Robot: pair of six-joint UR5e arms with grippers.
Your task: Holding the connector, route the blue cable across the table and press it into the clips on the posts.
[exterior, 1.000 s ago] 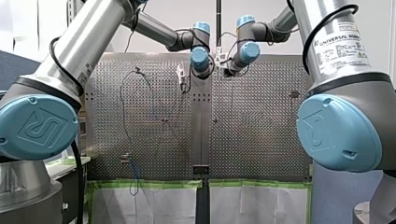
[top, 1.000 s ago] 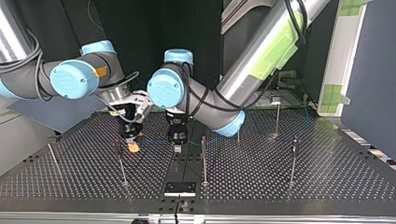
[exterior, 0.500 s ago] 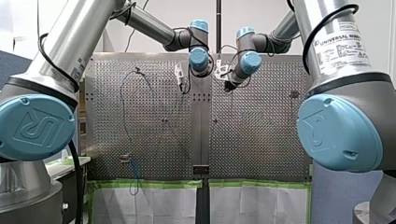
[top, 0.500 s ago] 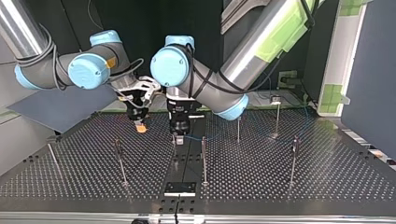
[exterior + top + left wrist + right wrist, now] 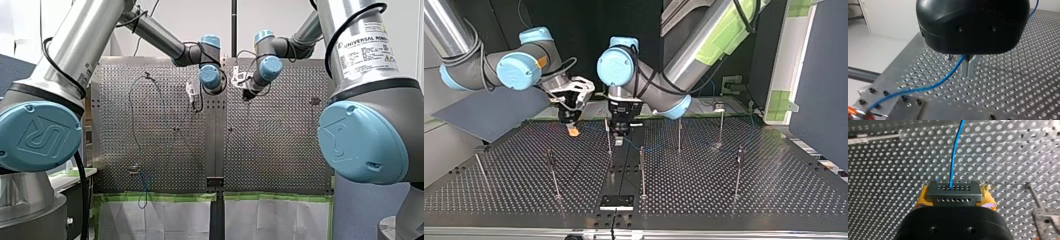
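My right gripper (image 5: 953, 192) is shut on the grey connector (image 5: 953, 195), which sits between its yellow pads. The blue cable (image 5: 955, 152) runs out of the connector over the perforated table. In the left wrist view my left gripper (image 5: 969, 73) has its metal fingers close together, and the blue cable (image 5: 930, 86) comes out from between them at their base. In the top view my right gripper (image 5: 573, 132) hangs beside my left gripper (image 5: 619, 141), both low over the table. A thin post (image 5: 608, 136) stands just beside my left gripper.
Several thin posts rise from the table (image 5: 774, 200), among them one (image 5: 642, 170) in the middle, one (image 5: 551, 172) toward the top view's left and two (image 5: 720, 127) (image 5: 738, 170) toward its right. A black plate (image 5: 616, 202) sits at the near edge.
In the top view both grippers have moved away from the camera toward the table's far side, carrying connector and cable. My left gripper now stands beside a post.
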